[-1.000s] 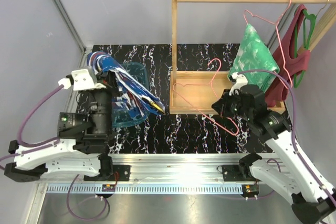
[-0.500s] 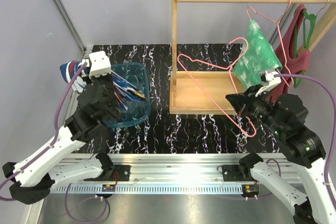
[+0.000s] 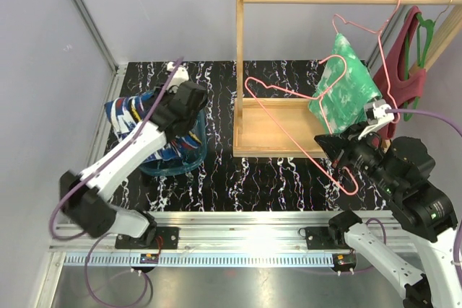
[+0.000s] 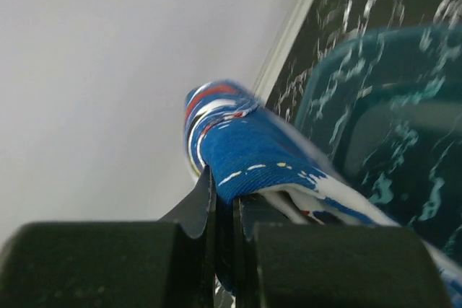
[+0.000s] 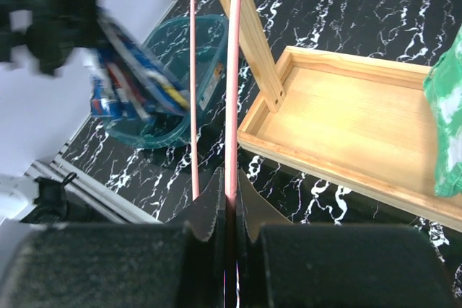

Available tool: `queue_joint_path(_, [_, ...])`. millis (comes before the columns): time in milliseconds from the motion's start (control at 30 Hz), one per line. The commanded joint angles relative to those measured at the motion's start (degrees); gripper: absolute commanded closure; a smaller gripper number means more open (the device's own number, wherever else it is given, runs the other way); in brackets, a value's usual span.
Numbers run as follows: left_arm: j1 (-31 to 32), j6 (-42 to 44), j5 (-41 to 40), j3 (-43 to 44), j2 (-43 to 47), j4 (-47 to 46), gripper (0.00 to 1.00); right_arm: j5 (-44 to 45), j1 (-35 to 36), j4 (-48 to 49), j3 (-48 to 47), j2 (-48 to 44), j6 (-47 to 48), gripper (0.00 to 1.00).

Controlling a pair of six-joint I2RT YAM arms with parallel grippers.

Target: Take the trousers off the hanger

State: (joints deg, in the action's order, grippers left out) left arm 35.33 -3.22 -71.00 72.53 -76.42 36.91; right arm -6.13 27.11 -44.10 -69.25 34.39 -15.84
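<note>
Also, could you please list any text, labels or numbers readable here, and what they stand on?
None can be read. The blue trousers carry only coloured patches, and the green trousers only white mottling. The small tags on the base rail are too small to read.

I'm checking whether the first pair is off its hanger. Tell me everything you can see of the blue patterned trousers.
The blue trousers look like soft, finely ribbed cloth, blue with white, red and yellow patches. They hang on no hanger. They are bunched into a fold, and the shut left end effector pinches them. They hang at the table's left side, and their lower part appears to reach into the teal bin. The arm hides their middle from above.
</note>
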Motion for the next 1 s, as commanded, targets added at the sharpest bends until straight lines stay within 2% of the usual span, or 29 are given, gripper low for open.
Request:
queue_joint_path(0, [-2.98, -5.99, 3.84, 6.91, -8.02, 5.62, 1.0, -1.87, 0.22, -0.02, -3.08, -1.43, -0.42, 1.0])
queue_joint_path(233, [-5.0, -6.53, 13.34, 12.01, -20.42, 2.82, 1.0, -2.75, 0.22, -1.6, -4.66, -1.79, -0.69, 1.0])
queue_joint_path(433, [-7.99, -10.92, 22.47, 18.87, -30.78, 6.24, 1.0, -3.54, 0.22, -1.52, -4.58, -1.52, -0.6, 1.0])
queue_joint_path(700, [-9.84, -19.27, 35.03, 24.14, -36.52, 10.02, 1.0, -4.76, 0.22, -1.52, -4.13, -0.56, -0.6, 1.0])
queue_joint_path(833, [-10.72, -22.52, 40.14, 24.85, -35.2, 9.77, 0.89, -4.77, 0.22, -1.43, -3.96, -0.03, -0.25, 1.0])
queue_joint_path(867, [-11.07, -22.96, 43.63, 24.76, -34.42, 9.33, 0.82, -4.51, 0.22, -1.43, -3.87, 0.06, 0.01, 1.0])
queue_joint_path(967, [-11.69, -23.58, 46.12, 24.5, -32.74, 9.06, 0.67, -3.98, 0.31, -1.78, -4.05, 0.5, 0.72, 1.0])
